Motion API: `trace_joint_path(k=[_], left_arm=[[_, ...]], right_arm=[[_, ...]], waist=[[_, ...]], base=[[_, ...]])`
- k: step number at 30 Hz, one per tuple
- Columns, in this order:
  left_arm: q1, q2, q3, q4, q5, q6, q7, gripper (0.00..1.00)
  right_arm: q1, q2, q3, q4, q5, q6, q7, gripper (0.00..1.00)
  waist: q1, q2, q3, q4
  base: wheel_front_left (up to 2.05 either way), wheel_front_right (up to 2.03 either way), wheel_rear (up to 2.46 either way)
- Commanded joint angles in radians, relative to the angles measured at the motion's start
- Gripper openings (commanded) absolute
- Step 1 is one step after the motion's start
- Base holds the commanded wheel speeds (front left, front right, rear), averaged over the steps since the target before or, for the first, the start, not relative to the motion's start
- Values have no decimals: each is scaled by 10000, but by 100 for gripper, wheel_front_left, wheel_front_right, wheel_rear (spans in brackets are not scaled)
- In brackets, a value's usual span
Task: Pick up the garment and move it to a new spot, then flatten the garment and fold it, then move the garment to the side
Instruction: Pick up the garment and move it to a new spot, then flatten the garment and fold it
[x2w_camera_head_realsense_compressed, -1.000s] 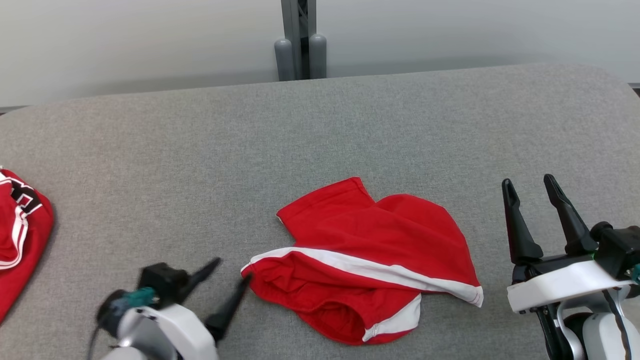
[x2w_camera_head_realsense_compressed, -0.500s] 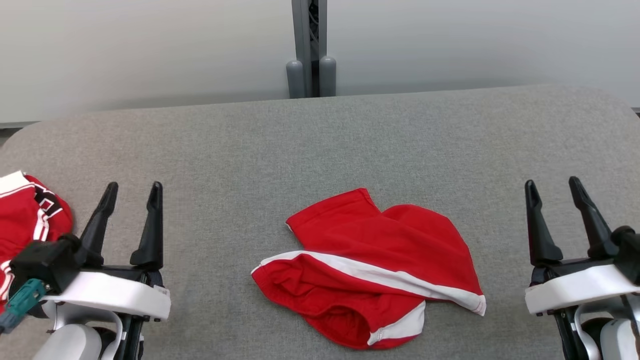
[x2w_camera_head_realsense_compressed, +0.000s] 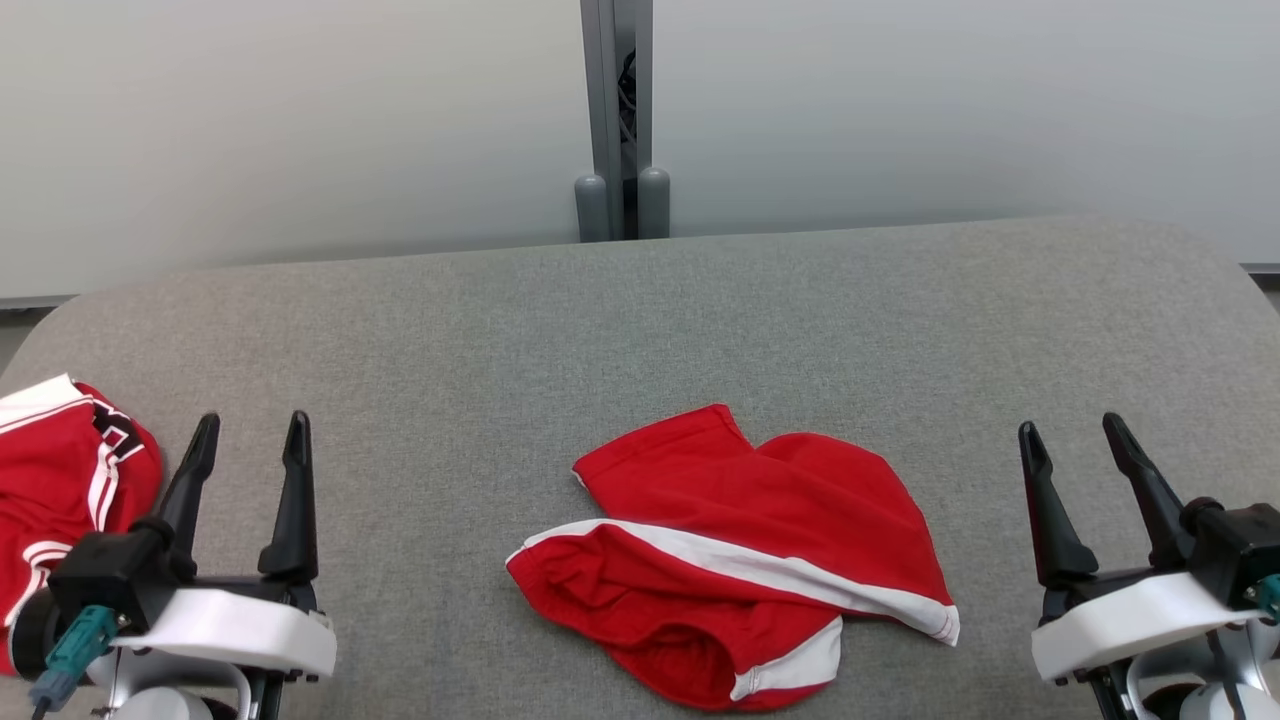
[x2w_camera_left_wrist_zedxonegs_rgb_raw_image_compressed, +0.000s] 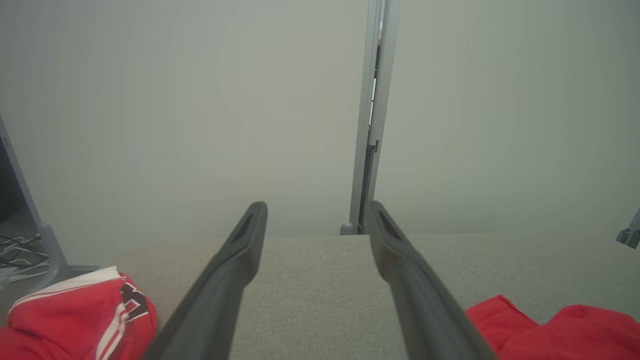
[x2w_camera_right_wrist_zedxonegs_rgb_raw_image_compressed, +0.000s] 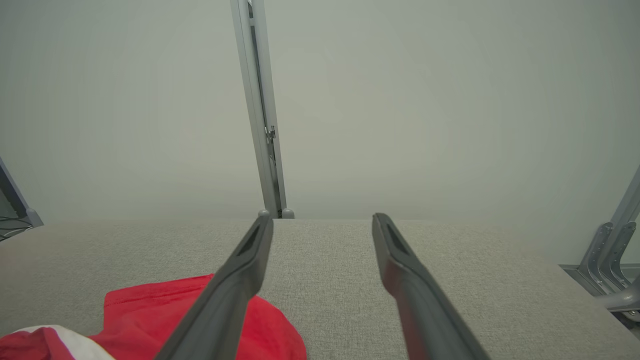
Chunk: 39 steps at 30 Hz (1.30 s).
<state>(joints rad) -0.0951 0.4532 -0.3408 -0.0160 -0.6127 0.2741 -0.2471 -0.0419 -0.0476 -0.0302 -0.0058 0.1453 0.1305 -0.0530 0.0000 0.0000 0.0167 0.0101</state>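
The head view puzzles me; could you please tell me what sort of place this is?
Probably a robot test bay rather than a home: a grey fabric-covered table stands before plain pale partition panels joined by a metal post, with loose cables on the floor beside it.

Grey surface (x2w_camera_head_realsense_compressed: 640, 320) lies open round the red garment (x2w_camera_head_realsense_compressed: 740, 540); a second garment (x2w_camera_head_realsense_compressed: 60, 470) sits beside the left pincer (x2w_camera_head_realsense_compressed: 252, 420).

Left hand (x2w_camera_head_realsense_compressed: 252, 421) away from the garment (x2w_camera_head_realsense_compressed: 760, 520), back at lower left, level.
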Motion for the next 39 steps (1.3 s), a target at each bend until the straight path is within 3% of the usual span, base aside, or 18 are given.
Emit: trace_joint_path(k=[1, 10, 26, 32, 39], left_arm=[[156, 56, -37, 100, 31, -30, 29, 100], [349, 286, -247, 305, -147, -265, 452, 100], [190, 195, -369, 257, -353, -173, 795, 100], [-867, -25, -1367, 595, -691, -1103, 2362, 100], [-1733, -499, -2129, 2578, -1837, -2448, 4195, 100]], right_arm=[[143, -60, -43, 82, -79, 5, 21, 100], [317, -62, -15, 101, 23, 5, 72, 100], [148, -62, 151, 135, 41, 5, 81, 100], [62, -62, 289, 172, 100, 5, 85, 100], [-126, -63, 558, 323, 227, 5, -49, 100]], waist=[[0, 0, -97, -9], [0, 0, -234, 56], [0, 0, -343, -96], [0, 0, -229, -198], [0, 0, 118, -550]], base=[[0, 0, 0], [0, 0, 0], [0, 0, 0], [0, 0, 0], [0, 0, 0]])
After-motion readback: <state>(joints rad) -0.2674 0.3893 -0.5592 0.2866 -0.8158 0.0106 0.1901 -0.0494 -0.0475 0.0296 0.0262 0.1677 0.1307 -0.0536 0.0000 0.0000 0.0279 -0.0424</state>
